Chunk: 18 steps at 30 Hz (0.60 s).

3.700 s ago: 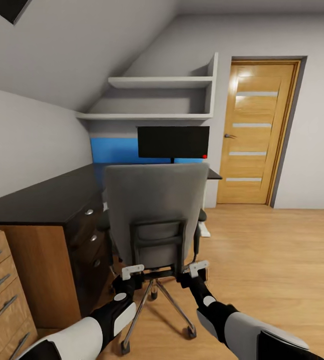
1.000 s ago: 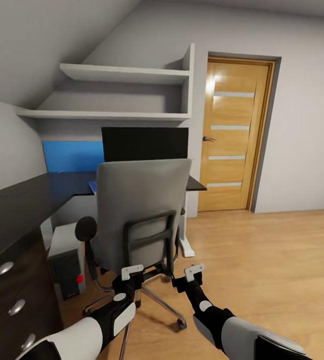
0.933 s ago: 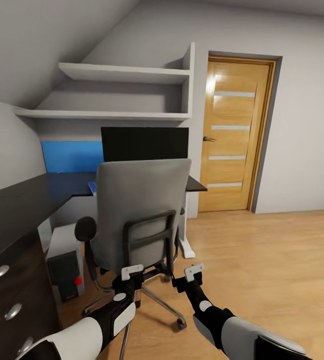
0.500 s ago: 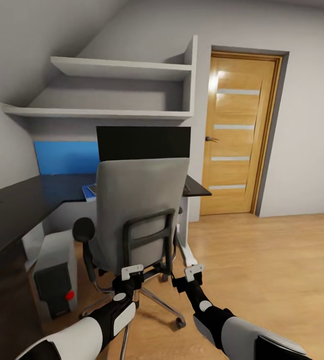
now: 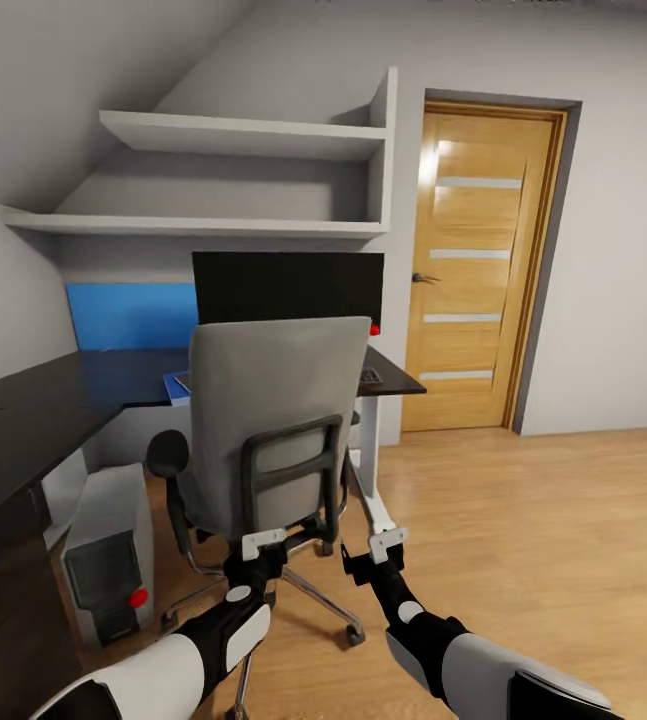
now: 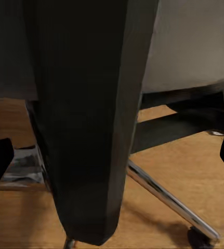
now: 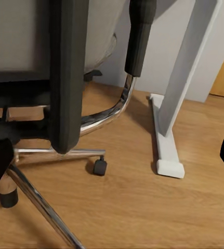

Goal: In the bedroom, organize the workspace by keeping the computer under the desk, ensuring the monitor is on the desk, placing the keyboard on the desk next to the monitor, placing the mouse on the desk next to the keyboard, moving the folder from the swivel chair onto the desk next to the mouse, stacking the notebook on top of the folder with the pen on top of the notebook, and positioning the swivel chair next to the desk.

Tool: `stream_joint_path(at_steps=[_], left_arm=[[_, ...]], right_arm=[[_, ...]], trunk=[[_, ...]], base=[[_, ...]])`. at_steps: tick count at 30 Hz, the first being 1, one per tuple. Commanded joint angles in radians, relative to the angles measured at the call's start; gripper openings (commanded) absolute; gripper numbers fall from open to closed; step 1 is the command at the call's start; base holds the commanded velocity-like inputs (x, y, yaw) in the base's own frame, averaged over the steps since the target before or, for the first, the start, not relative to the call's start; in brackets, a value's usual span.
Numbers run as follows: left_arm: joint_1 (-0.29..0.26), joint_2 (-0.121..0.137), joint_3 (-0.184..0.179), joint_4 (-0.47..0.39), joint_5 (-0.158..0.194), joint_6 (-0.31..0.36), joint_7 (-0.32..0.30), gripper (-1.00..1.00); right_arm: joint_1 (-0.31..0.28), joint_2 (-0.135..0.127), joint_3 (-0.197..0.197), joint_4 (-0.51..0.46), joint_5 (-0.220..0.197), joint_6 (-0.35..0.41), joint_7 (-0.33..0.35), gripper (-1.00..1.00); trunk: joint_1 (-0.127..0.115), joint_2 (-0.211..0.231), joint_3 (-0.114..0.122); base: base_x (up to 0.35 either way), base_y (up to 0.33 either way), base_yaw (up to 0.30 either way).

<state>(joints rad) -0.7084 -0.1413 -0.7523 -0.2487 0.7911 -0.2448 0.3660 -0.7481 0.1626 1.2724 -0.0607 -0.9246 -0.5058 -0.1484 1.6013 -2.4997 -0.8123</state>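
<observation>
Grey padded swivel chair [image 5: 273,430] w/ black back frame and chrome base now sits nearer the glossy black L-shaped desk [image 5: 83,385] than 3.7 s ago; view shifted too, so base advanced. Left gripper [image 5: 263,545] and right gripper [image 5: 386,541]: both spread open, approx. at the back frame, holding nothing; contact unclear. Chair positioning nearly done.

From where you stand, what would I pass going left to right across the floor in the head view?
The computer under the desk, then the swivel chair, then the desk's white leg, then the wooden door.
</observation>
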Motion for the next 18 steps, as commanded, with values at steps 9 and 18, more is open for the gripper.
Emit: stream_joint_path(at_steps=[9, 18], left_arm=[[-0.001, 0.0, -0.007, 0.0, 0.012, 0.004, 0.005, 1.0], [-0.001, 0.003, -0.001, 0.12, 0.024, -0.002, 0.0, 1.0]], right_arm=[[0.006, -0.006, 0.002, 0.005, -0.004, -0.001, -0.008, 1.0], [0.071, -0.062, -0.005, 0.034, -0.075, -0.005, -0.01, 1.0]], trunk=[[-0.001, -0.001, -0.001], [-0.028, 0.049, 0.025]], base=[[-0.331, -0.02, 0.0], [-0.334, -0.064, 0.0]])
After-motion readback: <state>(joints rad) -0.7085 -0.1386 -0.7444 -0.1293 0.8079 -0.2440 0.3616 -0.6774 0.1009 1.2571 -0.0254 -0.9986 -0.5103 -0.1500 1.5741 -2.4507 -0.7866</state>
